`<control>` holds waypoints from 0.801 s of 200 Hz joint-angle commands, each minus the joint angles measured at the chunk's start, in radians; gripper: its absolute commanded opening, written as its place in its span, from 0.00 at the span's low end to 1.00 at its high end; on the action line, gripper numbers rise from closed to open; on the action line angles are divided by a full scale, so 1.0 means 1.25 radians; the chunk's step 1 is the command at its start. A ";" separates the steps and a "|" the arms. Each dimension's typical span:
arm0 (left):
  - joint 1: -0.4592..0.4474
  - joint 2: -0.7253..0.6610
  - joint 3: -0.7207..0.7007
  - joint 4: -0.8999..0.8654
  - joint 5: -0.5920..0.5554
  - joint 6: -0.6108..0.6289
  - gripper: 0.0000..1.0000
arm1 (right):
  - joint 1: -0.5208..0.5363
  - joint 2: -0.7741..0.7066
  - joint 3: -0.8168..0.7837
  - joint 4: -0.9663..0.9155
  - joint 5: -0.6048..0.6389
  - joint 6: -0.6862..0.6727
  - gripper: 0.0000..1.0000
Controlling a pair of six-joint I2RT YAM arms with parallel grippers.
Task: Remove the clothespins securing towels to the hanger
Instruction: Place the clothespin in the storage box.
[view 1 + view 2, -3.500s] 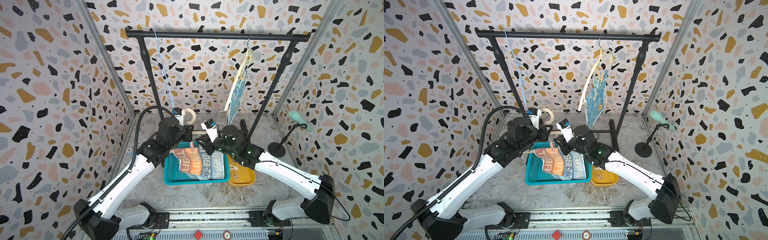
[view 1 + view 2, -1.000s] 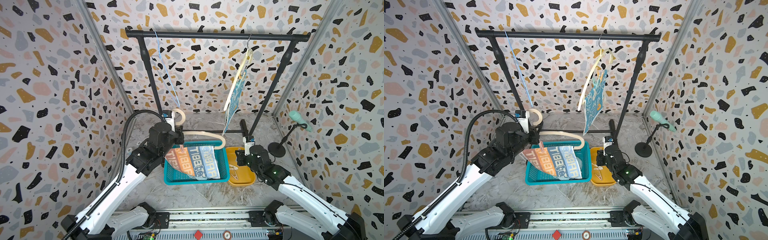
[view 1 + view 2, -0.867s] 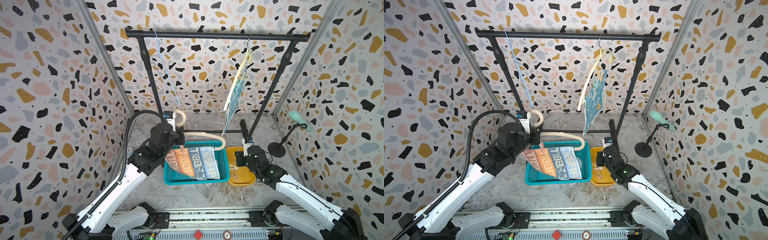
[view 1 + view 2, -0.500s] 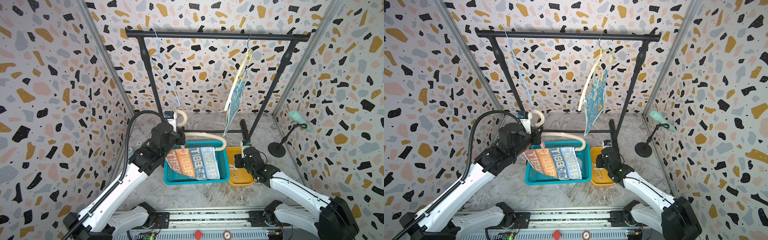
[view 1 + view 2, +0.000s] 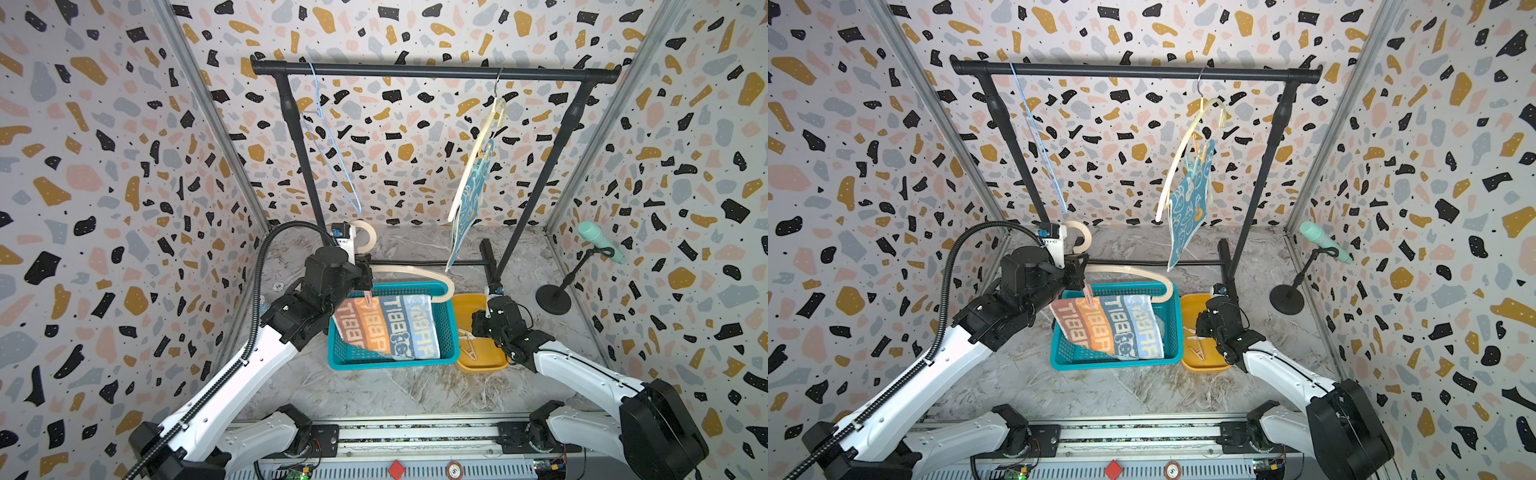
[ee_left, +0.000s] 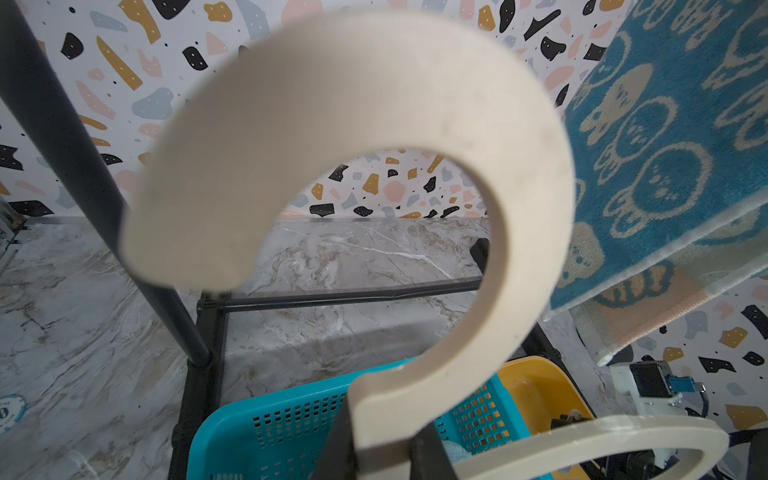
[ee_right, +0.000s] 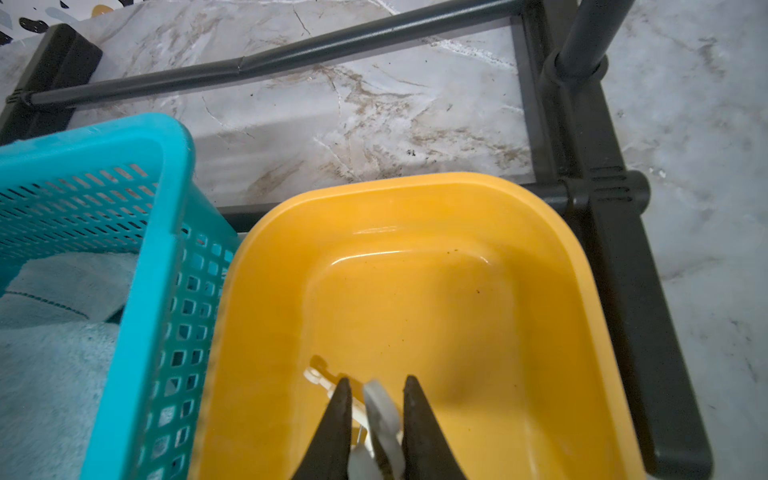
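Nearest, at the right of the worktop, the right tool (image 7: pixel 376 380) is seen low over the yellow tray (image 7: pixel 415 183). A white clothespin (image 7: pixel 380 415) stands between its jaws. A sliver of space shows on one side, so it cannot be told whether the pin is gripped or let go. Other pegs (image 5: pixel 1196 349) are lying in the tray. Just left of it, a pale blue towel (image 7: pixel 50 353) lies in the teal basket (image 5: pixel 390 361).

Above the basket the striped towel (image 5: pixel 390 328) is hung from the cream hanger (image 5: pixel 415 272), pinned by a pink clothespin (image 5: pixel 1088 297) near its left corner. The hanger's neck is clenched by the left tool (image 6: pixel 382 428). Farthest, the rabbit towel (image 5: pixel 469 199) is pegged to a second hanger (image 5: pixel 500 112) on the rail (image 5: pixel 415 72).

The pins are judged light, stiff, smooth and sprung. They are best pinched at the flared tail ends, so that the jaws open, then drawn off the cloth. Squeezed off-centre, one is likely to twist or shoot out. The towels are soft and limp. The striped one may be expected to slide into the basket once unpinned.
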 commanded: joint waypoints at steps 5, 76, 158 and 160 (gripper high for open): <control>-0.002 -0.002 0.004 0.054 0.008 0.009 0.00 | -0.006 0.010 -0.009 0.020 -0.008 0.019 0.25; -0.002 -0.008 0.001 0.063 0.012 -0.001 0.00 | -0.013 -0.009 0.018 -0.020 -0.027 0.016 0.58; -0.002 -0.002 0.034 0.030 0.013 -0.004 0.00 | -0.013 -0.232 0.088 -0.121 -0.066 -0.017 0.58; -0.002 -0.003 0.034 0.031 0.013 -0.004 0.00 | -0.013 -0.236 0.091 -0.123 -0.071 -0.019 0.58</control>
